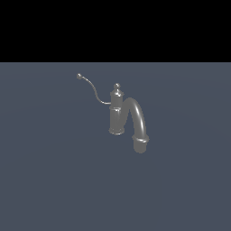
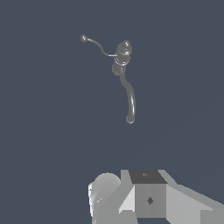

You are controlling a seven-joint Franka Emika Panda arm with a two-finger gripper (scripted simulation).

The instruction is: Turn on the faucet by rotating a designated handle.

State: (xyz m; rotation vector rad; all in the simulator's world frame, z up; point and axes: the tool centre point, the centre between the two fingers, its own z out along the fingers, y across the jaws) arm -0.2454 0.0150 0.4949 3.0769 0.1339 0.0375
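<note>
The grey metallic faucet (image 1: 116, 113) stands upright on the flat floor, with its knob finial on top and its thick arched spout (image 1: 137, 118) curving down toward the exterior view's right. The handle (image 1: 93, 88), a thin curved wire with a ball tip (image 1: 79, 76), reaches from the post up toward the exterior view's left. From the wrist view I look down on the faucet (image 2: 122, 54), its handle (image 2: 99, 45) and spout (image 2: 130, 98). Only parts of my gripper (image 2: 131, 197) show at the frame's edge, well apart from the faucet and touching nothing.
A plain blue-grey floor (image 1: 54, 171) surrounds the faucet on all sides. A black background lies beyond the floor's far edge. The arm does not show in the exterior view.
</note>
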